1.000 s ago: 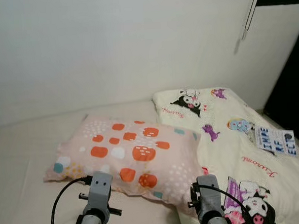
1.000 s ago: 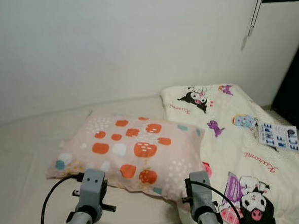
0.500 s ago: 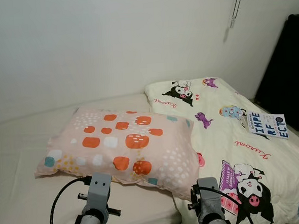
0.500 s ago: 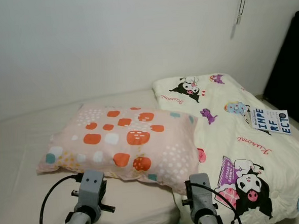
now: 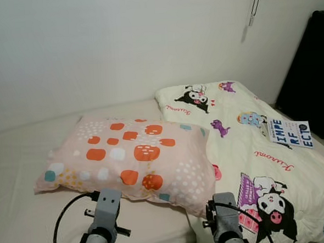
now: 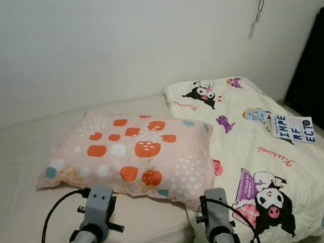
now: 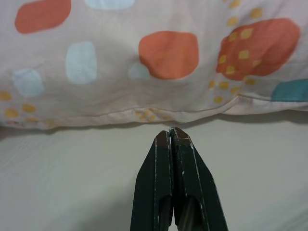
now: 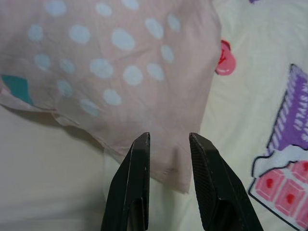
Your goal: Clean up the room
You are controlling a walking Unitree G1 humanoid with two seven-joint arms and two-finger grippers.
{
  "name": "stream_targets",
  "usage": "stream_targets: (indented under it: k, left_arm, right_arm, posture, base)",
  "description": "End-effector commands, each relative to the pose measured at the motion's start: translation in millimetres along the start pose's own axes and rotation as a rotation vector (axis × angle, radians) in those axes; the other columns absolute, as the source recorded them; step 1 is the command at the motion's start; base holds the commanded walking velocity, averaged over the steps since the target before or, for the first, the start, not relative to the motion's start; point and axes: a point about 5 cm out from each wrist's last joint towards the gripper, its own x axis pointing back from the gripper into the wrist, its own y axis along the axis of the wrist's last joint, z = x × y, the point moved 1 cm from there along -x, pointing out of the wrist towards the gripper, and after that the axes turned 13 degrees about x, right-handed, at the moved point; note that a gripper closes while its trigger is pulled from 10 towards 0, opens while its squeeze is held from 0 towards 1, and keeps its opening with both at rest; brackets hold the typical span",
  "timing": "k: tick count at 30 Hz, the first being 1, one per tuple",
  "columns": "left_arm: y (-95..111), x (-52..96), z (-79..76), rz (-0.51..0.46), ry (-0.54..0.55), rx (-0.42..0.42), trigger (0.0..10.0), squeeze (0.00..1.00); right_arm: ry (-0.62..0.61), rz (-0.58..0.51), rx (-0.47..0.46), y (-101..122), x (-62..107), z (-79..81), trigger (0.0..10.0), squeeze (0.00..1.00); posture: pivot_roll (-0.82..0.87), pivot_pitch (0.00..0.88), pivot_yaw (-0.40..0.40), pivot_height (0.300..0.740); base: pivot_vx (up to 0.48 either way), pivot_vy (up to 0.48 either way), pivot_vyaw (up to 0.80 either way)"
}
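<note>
Right gripper [image 8: 167, 142] has its fingers spread, empty, right over the pillow's [image 5: 131, 159] near right corner; left gripper [image 7: 170, 135] is pinched closed just short of the near edge, the pillow running left-right across the bed [image 5: 21, 163].

Plain white wall [image 5: 119, 47], hanging blind cord [image 5: 252, 8], dark curtain [image 5: 313, 73] at right.

We see soft, even indoor light and sharp, glare-free head views. The pillow [image 5: 131, 159] casts a faint shadow along its near edge.
</note>
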Motion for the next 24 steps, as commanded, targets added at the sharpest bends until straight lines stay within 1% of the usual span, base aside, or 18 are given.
stream_targets:
  k: [1, 11, 16, 17, 18, 24]
  left_arm:
    - [-4.5, 2.3, 1.3, 0.023, 0.002, 0.002, 10.0, 0.0]
    - [-6.3, 2.8, 3.8, 0.037, 0.023, -0.021, 10.0, 0.0]
    - [-6.3, 2.9, 3.5, 0.039, 0.016, -0.028, 10.0, 0.0]
    - [-6.4, 3.1, 3.2, 0.04, 0.014, -0.031, 10.0, 0.0]
    - [-6.4, 3.1, 3.2, 0.04, 0.014, -0.031, 10.0, 0.0]
    - [-5.9, 2.8, 2.5, 0.041, 0.009, -0.039, 10.0, 0.0]
  right_arm:
    - [-0.016, 0.008, -0.016, -2.5, 1.8, -1.7, 10.0, 0.0]
    - [-0.018, 0.009, -0.016, -2.5, 1.7, -1.7, 10.0, 0.0]
    - [-0.013, 0.018, -0.026, -3.5, 1.7, -1.0, 10.0, 0.0]
    - [-0.013, 0.019, -0.027, -3.8, 1.9, -0.9, 10.0, 0.0]
    - [-0.013, 0.019, -0.027, -3.8, 1.9, -0.9, 10.0, 0.0]
    - [-0.018, 0.018, -0.03, -3.9, 2.4, -1.1, 10.0, 0.0]
  posture:
    - [0.05, 0.13, 0.011, 0.641]
    - [0.05, 0.133, 0.011, 0.641]
    - [0.05, 0.133, 0.013, 0.641]
    - [0.05, 0.134, 0.014, 0.631]
    - [0.05, 0.134, 0.014, 0.631]
    - [0.05, 0.134, 0.015, 0.597]
  base:
    - [0.0, 0.0, 0.0]
    - [0.0, 0.0, 0.0]
    - [0.0, 0.0, 0.0]
    - [0.0, 0.0, 0.0]
    - [0.0, 0.0, 0.0]
    - [0.0, 0.0, 0.0]
